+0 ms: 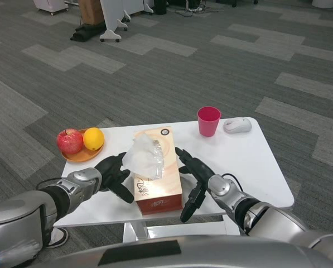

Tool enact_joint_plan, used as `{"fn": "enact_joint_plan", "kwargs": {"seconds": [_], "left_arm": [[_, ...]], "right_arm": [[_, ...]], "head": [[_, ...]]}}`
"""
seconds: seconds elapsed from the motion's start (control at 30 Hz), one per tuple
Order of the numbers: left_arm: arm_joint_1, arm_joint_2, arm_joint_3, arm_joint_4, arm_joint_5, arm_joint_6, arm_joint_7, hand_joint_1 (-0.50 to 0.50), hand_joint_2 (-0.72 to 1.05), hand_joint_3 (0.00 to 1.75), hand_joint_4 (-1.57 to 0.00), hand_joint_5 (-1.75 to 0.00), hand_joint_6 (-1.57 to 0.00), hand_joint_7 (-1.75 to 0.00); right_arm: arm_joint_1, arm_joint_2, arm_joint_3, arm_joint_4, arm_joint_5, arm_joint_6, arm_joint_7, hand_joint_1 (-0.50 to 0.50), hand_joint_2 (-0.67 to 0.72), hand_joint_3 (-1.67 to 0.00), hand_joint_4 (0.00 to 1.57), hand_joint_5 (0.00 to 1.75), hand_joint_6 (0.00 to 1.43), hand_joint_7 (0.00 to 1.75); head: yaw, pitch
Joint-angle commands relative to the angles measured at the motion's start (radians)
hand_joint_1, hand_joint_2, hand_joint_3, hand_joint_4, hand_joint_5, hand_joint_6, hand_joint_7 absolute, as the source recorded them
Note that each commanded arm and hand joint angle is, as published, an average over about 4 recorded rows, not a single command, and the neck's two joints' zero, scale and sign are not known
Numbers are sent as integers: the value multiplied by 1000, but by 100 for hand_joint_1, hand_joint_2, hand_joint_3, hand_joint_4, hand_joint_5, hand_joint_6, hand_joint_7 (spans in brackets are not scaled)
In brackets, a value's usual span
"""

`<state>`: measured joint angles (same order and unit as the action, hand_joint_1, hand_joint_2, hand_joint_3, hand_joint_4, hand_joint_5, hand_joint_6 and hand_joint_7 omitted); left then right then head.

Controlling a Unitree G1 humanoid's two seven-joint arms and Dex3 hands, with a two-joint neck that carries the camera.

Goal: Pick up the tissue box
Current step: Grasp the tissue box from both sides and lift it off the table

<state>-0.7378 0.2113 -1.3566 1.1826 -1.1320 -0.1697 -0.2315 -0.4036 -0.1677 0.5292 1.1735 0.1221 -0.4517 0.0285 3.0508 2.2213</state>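
Note:
A tan tissue box point(162, 184) with a white tissue sticking out of its top lies lengthwise in the middle of the white table point(250, 162). My left hand point(114, 174) presses against the box's left side, fingers spread along it. On the opposite side my right hand point(193, 176) lies against the box, fingers spread and pointing down past its near corner. The box sits between both palms; whether its base touches the table I cannot tell.
At the table's left edge an orange plate point(77, 154) carries a red apple point(70, 140) and a yellow lemon point(93, 138). A pink cup point(208, 120) and a white computer mouse point(237, 125) stand at the back right. Grey carpet surrounds the table.

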Motion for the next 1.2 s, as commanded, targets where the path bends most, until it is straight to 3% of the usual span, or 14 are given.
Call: {"fn": "enact_joint_plan", "kwargs": {"seconds": [0.03,0.57,1.2], "left_arm": [[-15,-3,4,-8,-8,-24,-10,50,96,9,-7,0,0,0],[-6,0,39,-32,-9,-85,-14,50,96,9,-4,0,0,0],[-6,8,76,-75,-9,-90,-19,50,96,9,-4,0,0,0]], "right_arm": [[-38,10,18,-25,-1,-2,6,0,41,-8,0,87,0,0],[-38,5,19,-38,-1,-4,2,0,41,-8,0,87,0,0],[-37,4,23,-75,3,-4,-5,0,41,-8,0,87,0,0]], "head": [[0,0],[-5,6],[-7,15]]}}
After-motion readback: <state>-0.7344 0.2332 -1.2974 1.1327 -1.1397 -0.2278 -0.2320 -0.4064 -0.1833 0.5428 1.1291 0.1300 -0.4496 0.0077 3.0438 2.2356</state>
